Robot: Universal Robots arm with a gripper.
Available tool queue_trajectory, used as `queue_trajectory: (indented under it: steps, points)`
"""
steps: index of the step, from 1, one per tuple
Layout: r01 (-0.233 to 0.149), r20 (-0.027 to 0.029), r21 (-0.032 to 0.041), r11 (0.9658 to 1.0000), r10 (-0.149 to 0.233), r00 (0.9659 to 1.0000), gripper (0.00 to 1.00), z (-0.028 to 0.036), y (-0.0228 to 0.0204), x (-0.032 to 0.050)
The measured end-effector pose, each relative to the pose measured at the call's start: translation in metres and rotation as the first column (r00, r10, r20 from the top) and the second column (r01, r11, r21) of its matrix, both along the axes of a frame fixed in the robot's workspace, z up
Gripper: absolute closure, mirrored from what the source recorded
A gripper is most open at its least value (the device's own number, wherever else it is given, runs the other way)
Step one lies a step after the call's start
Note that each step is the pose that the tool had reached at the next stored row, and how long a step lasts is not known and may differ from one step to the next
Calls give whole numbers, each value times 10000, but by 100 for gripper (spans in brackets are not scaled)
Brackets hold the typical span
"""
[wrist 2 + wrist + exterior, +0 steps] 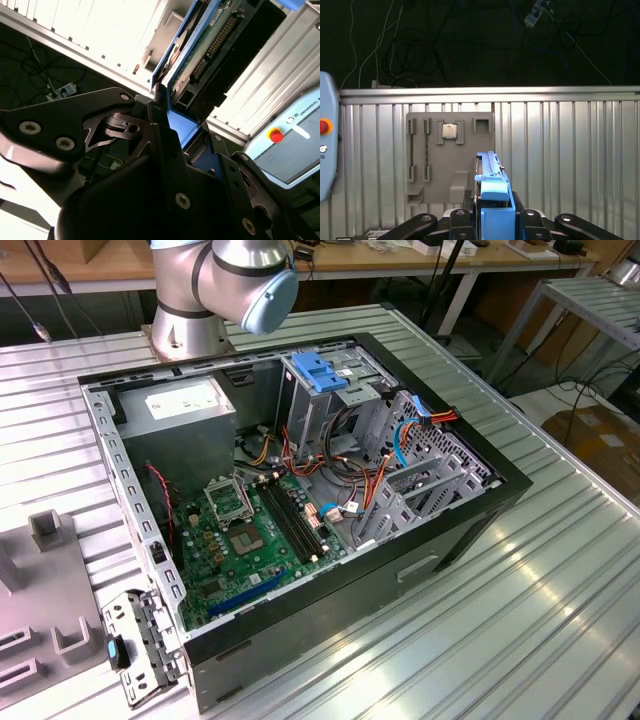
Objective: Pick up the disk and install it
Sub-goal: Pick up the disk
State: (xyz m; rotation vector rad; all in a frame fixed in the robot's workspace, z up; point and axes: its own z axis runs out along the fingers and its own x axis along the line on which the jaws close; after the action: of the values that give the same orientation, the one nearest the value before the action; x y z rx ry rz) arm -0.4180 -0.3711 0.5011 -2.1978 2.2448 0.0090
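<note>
Gripper (492, 215) is pinching the disk (489, 172) by its blue-railed sides in both wrist views, with a grey parts tray (435, 167) on the ribbed table (570, 150) beyond it.

Bright overhead light; glare on ribbed table (560, 580); whites blown in second wrist view.

Blue-railed disk (495, 200), green motherboard (240, 550), ribbed silver table (520, 620)
</note>
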Motion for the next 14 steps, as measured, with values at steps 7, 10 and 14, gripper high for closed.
queue_trajectory:
  steps: [7, 10, 14]
  points:
    - [0, 0, 0, 10000, 0, 10000, 63, 0, 0, 53]
    - [0, 0, 0, 10000, 0, 10000, 63, 0, 0, 80]
    - [0, 1, 1, 10000, 0, 10000, 63, -1, 0, 101]
